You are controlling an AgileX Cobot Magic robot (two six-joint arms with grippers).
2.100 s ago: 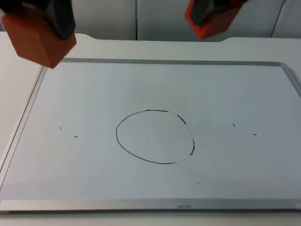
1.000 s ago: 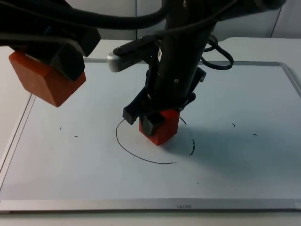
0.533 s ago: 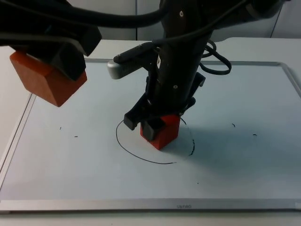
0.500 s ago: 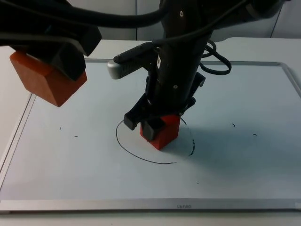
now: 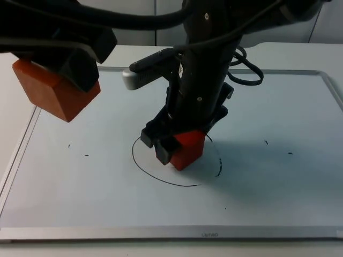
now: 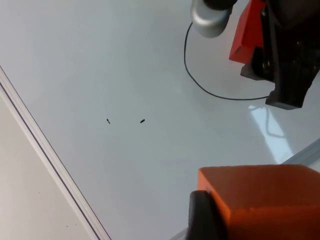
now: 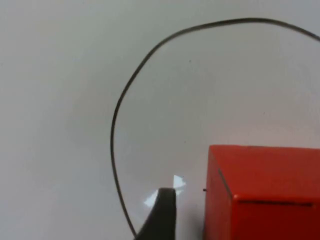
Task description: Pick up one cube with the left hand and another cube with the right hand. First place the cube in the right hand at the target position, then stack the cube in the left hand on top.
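A red cube [image 5: 187,150] rests on the whiteboard inside the drawn black circle [image 5: 140,167], towards its right side. My right gripper [image 5: 181,143] stands straight over this cube, open, with its near finger [image 5: 163,152] a little off the cube's left face. The right wrist view shows a gap between the black fingertip [image 7: 161,215] and the red cube [image 7: 265,195]. High over the board's far left corner my left gripper [image 5: 65,79] is shut on a second, orange-red cube [image 5: 51,99]; the left wrist view shows the held cube [image 6: 265,200] close up.
The whiteboard's metal frame [image 5: 171,232] runs along the front and both sides. Small pen marks [image 5: 86,156] lie to the left and right of the circle. From the left wrist camera the circle [image 6: 200,87] and the right arm's cube [image 6: 246,35] lie ahead.
The right arm came down from the far edge with its cube onto the circle. In the last half second its fingers spread off the cube. The left arm has held its place.
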